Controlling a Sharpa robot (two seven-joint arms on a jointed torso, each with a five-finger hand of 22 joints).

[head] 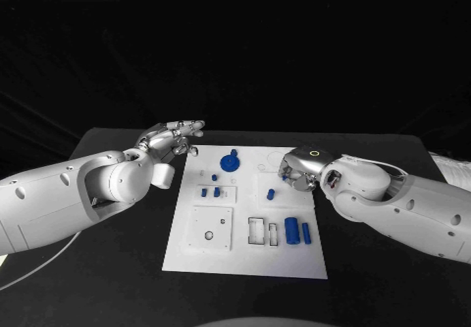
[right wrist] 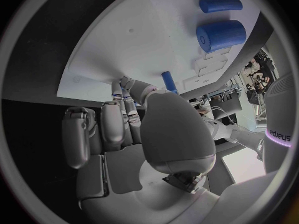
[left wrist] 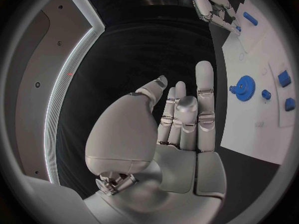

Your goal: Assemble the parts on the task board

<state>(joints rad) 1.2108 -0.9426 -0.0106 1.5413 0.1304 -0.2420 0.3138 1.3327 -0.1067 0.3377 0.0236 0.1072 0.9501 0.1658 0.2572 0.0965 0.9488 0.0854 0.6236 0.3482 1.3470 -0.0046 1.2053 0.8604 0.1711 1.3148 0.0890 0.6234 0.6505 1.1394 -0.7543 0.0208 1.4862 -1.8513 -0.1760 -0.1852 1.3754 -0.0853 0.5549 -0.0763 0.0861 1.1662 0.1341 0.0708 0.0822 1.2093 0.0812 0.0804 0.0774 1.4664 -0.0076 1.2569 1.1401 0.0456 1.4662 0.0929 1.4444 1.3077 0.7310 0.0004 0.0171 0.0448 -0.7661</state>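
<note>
Right hand [head: 298,172] is down on the task board [head: 197,255] at about 2 o'clock, fingers curled; can't tell if it's holding a part. Small blue peg [head: 271,194] stands just beside it. Left hand [head: 172,141] hovers off the board's 11 o'clock corner, fingers apart, holding nothing. Looks like a pick step; next it needs a firm pinch and a straight lift. Gear [head: 230,162] sits at 12 o'clock, two cylinders [head: 298,230] at 4.

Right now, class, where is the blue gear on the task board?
In the head view, the blue gear sits at the far end of the white task board, left of centre, nearer the left robot hand than the right robot hand.
</note>
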